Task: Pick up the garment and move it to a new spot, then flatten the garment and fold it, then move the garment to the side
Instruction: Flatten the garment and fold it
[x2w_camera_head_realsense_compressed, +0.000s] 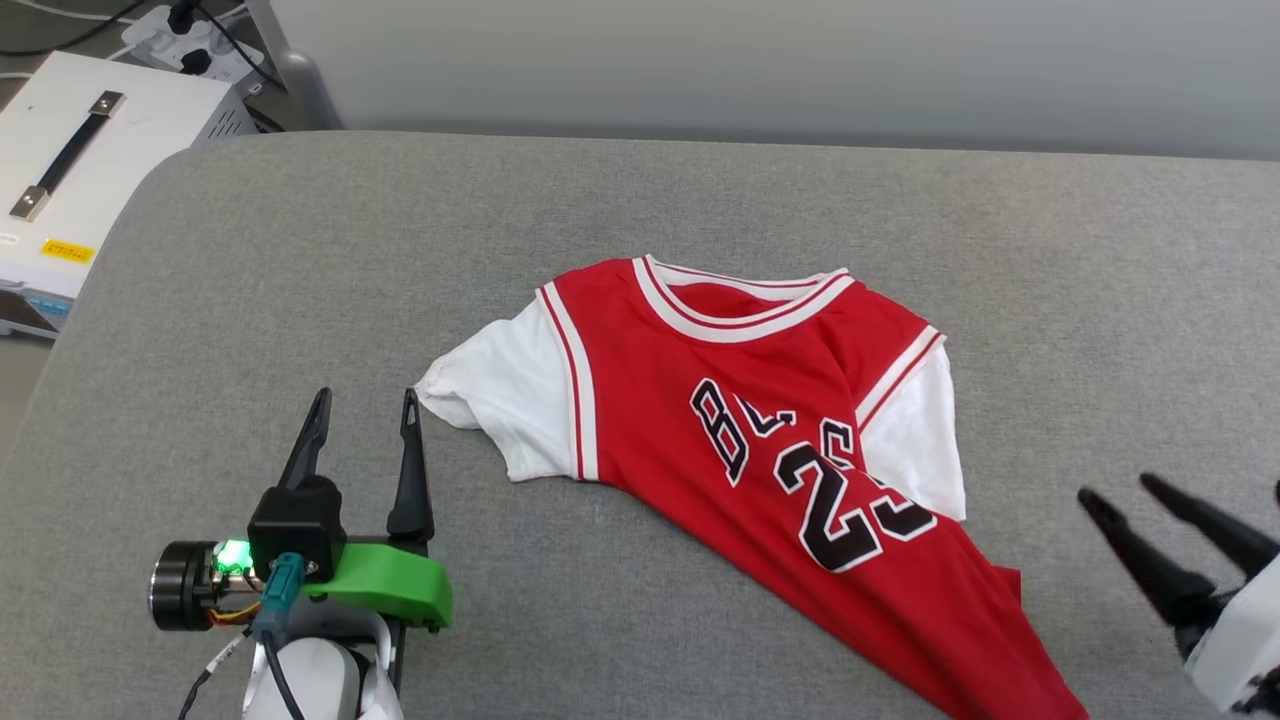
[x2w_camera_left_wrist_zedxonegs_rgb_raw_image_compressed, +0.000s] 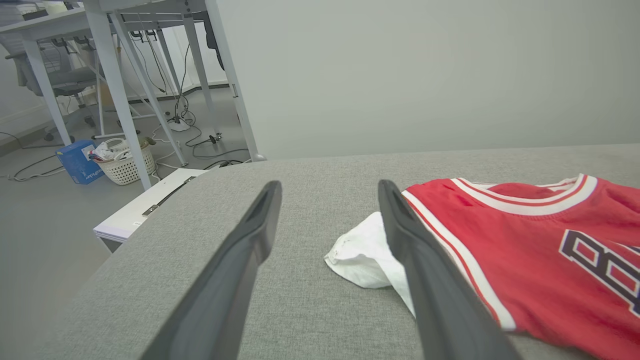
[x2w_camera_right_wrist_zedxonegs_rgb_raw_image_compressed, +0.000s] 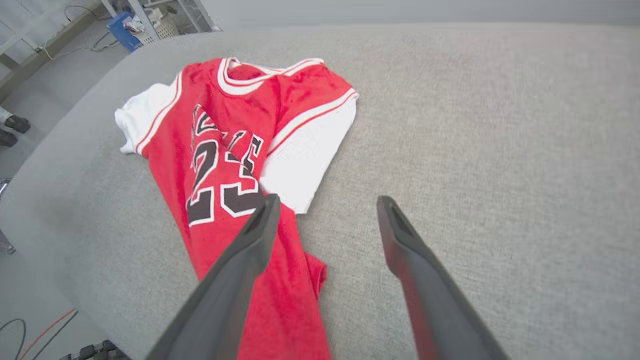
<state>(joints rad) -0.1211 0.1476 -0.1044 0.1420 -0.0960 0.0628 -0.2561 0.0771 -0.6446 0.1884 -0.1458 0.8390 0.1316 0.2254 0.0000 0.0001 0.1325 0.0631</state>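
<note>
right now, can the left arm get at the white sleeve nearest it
Probably yes. The left arm has its jaws open right beside the white sleeve of the garment, with nothing lying between them to block the way.

The garment (x2w_camera_head_realsense_compressed: 650, 400) is red with white sleeves, white-and-red striped trim and black lettering, on a grey counter (x2w_camera_head_realsense_compressed: 400, 250).

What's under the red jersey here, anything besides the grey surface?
The red jersey lies on the grey fabric surface, which shows around its collar and sleeves. Its lower part is bunched and twisted. Anything directly beneath the cloth is covered, so it cannot be seen.
</note>
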